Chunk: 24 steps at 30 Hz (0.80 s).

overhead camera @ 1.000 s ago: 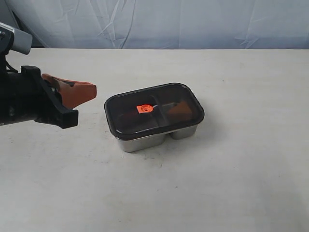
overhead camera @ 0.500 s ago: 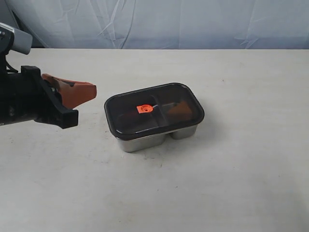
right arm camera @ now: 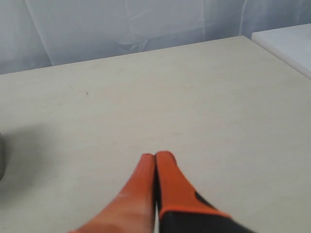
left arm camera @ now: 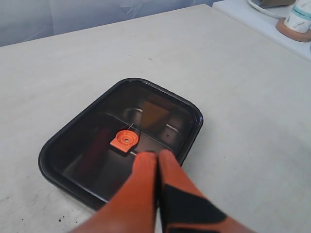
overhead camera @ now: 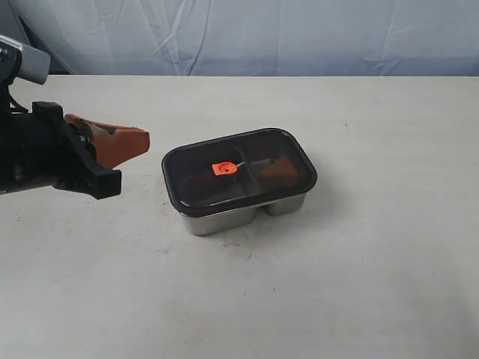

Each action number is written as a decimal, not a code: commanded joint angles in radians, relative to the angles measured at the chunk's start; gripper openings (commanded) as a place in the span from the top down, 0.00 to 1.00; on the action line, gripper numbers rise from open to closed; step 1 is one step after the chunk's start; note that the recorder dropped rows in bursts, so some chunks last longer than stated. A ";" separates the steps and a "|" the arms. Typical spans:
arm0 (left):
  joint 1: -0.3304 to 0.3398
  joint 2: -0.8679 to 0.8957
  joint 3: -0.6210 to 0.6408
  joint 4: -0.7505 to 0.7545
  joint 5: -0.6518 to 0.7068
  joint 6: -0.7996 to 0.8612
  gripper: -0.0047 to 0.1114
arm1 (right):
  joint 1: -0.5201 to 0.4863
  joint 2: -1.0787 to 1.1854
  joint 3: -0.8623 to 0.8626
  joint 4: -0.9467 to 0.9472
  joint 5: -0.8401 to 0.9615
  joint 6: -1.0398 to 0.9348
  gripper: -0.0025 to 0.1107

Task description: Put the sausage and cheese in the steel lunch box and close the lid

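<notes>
The steel lunch box (overhead camera: 224, 218) sits mid-table with the dark smoky lid (overhead camera: 202, 191) lying flat on top, its orange valve tab (overhead camera: 224, 169) at centre. Through the lid (left arm camera: 82, 145) I make out a dim yellowish cheese wedge (left arm camera: 154, 112) in one compartment and a faint reddish sausage (left arm camera: 95, 148) in the other. My left gripper (overhead camera: 144, 138) hangs shut and empty to the left of the box, apart from it; its fingertips (left arm camera: 146, 158) press together. My right gripper (right arm camera: 154, 156) is shut on nothing over bare table, out of the exterior view.
The beige table (overhead camera: 359, 284) spreads around the box, with a pale curtain (overhead camera: 262, 37) behind its far edge. In the left wrist view a white side surface carries a cup on a coaster (left arm camera: 296, 22).
</notes>
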 commanded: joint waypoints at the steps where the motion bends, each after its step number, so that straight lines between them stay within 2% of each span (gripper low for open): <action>1: -0.001 -0.006 0.007 0.000 0.003 0.003 0.96 | 0.002 -0.006 0.005 0.001 -0.015 0.000 0.99; 5: -0.001 -0.020 0.007 0.000 -0.032 0.003 0.96 | 0.002 -0.006 0.005 0.001 -0.015 0.000 0.99; 8: -0.001 -0.144 0.007 -0.011 -0.229 -0.006 0.96 | 0.004 -0.006 0.005 0.001 -0.015 0.000 0.99; 12: -0.001 -0.460 0.007 0.039 -0.605 -0.303 0.96 | 0.004 -0.006 0.005 0.001 -0.015 0.000 0.99; 14: 0.005 -0.581 0.018 0.146 -0.732 -0.490 0.96 | 0.004 -0.006 0.005 0.001 -0.015 0.000 0.99; 16: 0.058 -0.652 0.056 0.235 -0.718 -0.614 0.96 | 0.004 -0.006 0.005 0.001 -0.015 0.000 0.99; 18: 0.129 -0.690 0.104 0.331 -0.648 -0.733 0.96 | 0.004 -0.006 0.005 0.001 -0.015 0.000 0.99; 22: 0.330 -0.733 0.170 0.681 -0.394 -1.144 0.96 | 0.004 -0.006 0.005 0.001 -0.015 0.000 0.99; 24: 0.377 -0.764 0.186 0.826 -0.277 -1.283 0.96 | 0.004 -0.006 0.005 0.001 -0.015 0.000 0.99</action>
